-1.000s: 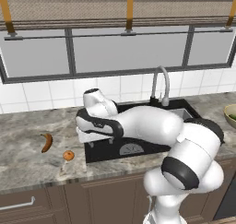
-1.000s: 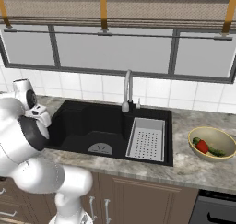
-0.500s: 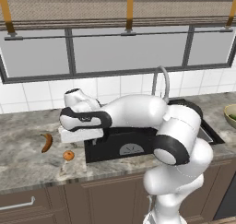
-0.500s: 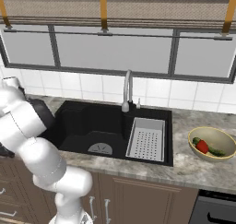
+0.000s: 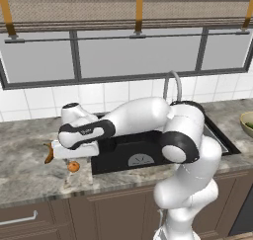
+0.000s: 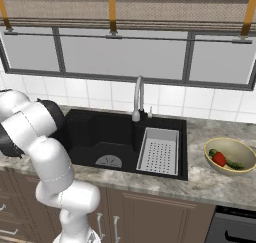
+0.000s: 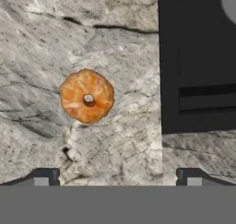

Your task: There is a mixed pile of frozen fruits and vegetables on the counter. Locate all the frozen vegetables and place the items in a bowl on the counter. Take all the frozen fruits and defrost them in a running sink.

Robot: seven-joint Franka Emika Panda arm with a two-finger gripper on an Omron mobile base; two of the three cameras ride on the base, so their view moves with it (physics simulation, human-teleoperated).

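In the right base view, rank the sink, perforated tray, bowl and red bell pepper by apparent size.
1. sink
2. perforated tray, sitting in the sink's right part
3. bowl, nearer the right edge, so the gap with the tray is unsure
4. red bell pepper, inside the bowl

Orange (image 5: 73,167) sits on the counter (image 5: 29,175), sink (image 5: 133,152) at its three o'clock, banana (image 5: 49,153) at ten; bowl (image 6: 230,156) lies beyond the sink's far side.

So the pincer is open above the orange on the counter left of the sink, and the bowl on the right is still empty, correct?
Not quite. The bowl is not empty: the right base view shows a red bell pepper and a green vegetable in it. The rest holds: the hand view shows the pincer open over the orange, on the counter left of the sink.
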